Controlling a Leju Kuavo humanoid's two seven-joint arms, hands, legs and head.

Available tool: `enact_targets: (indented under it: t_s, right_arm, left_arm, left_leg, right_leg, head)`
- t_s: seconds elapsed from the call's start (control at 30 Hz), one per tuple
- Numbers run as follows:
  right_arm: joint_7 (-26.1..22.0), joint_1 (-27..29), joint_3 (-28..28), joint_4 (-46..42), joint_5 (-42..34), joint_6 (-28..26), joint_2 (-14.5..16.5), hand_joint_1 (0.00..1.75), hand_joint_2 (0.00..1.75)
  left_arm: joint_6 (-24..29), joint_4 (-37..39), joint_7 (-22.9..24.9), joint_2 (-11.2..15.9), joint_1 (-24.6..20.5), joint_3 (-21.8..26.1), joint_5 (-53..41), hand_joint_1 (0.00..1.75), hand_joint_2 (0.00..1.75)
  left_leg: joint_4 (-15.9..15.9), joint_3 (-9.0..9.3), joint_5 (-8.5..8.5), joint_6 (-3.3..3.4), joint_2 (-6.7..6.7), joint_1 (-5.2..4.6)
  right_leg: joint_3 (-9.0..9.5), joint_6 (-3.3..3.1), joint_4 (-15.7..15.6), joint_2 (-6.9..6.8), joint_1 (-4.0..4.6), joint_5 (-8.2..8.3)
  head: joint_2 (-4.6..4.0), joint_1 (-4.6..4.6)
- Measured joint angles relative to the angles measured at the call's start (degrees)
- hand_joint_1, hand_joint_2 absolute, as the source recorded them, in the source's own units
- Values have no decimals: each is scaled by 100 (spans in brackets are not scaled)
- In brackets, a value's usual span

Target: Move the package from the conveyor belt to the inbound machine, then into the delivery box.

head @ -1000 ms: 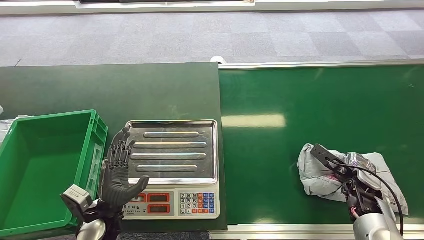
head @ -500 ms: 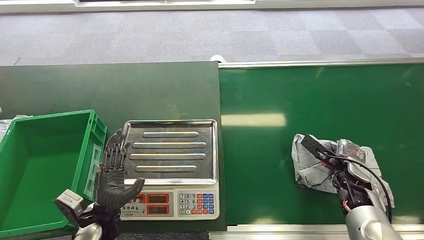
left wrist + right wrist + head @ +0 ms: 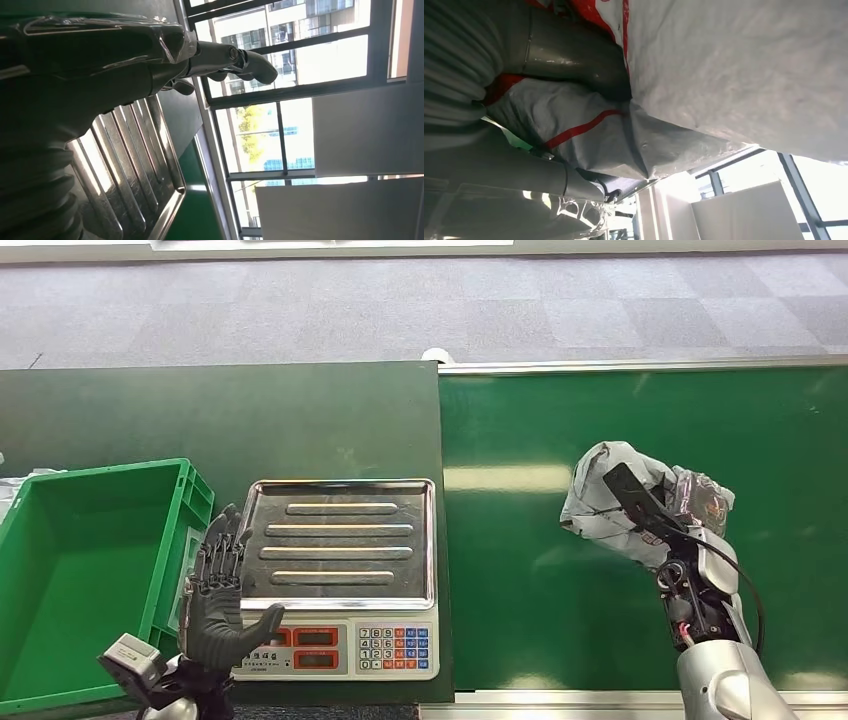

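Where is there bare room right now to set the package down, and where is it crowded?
The scale's steel platter is bare, bordered by the left hand and the green bin, whose floor is bare too. The belt between scale and package is free. It is crowded around the right hand holding the package.

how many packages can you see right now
1. The grey package is held by the right hand above the conveyor belt, right of the scale. The green box looks empty.
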Motion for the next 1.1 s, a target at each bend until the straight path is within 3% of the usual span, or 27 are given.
enact_targets:
  t_s: [0.1,0.23,0.4,0.53,0.63,0.83,1.1]
  right_arm:
    - [-555,246,23,-561,-463,-534,41,175,175]
    - [-1256,826,214,-1998,-814,-1303,74,175,175]
    - [-1680,1344,799,-3446,-308,-1949,81,175,175]
    - [-1723,1364,1614,-3903,530,-2030,114,175,175]
    - [-1715,1179,2358,-3803,994,-2006,194,175,175]
    - [-1750,492,3654,-2694,1100,-1716,512,175,175]
    - [-1870,-141,4640,-946,1002,-1711,1047,175,175]
  left_arm:
    - [-32,-5,-46,-1,-12,4,-33,0,175]
    - [149,43,-146,-6,-149,1,-211,0,175]
    - [730,128,-280,-27,-316,-34,-349,0,175]
    - [1708,75,-297,-46,-413,-139,-243,0,175]
    - [2131,-52,-297,-44,-432,-267,-180,0,175]
    - [2404,-375,-297,-34,-399,-411,64,0,175]
    - [2359,-607,-297,-65,-379,-345,350,0,175]
  left_leg:
    - [0,-7,0,0,-4,0]
    - [0,-13,0,0,-3,-1]
    - [-1,-13,0,0,12,0]
    - [-3,-11,3,-3,17,2]
    - [-3,-10,5,-5,17,3]
    - [-3,-12,8,-6,14,3]
    - [-2,-16,8,-6,13,3]
  right_leg:
    - [-6,0,0,-1,0,0]
    - [-13,0,0,2,0,0]
    - [-16,-1,0,12,1,1]
    - [-13,-4,1,17,6,3]
    - [-12,-6,2,17,7,5]
    - [-12,-6,3,13,6,5]
    - [-17,-6,3,11,6,4]
  head:
    - [0,1]
    - [0,0]
    - [0,0]
    - [0,1]
    - [0,2]
    - [0,2]
    - [0,2]
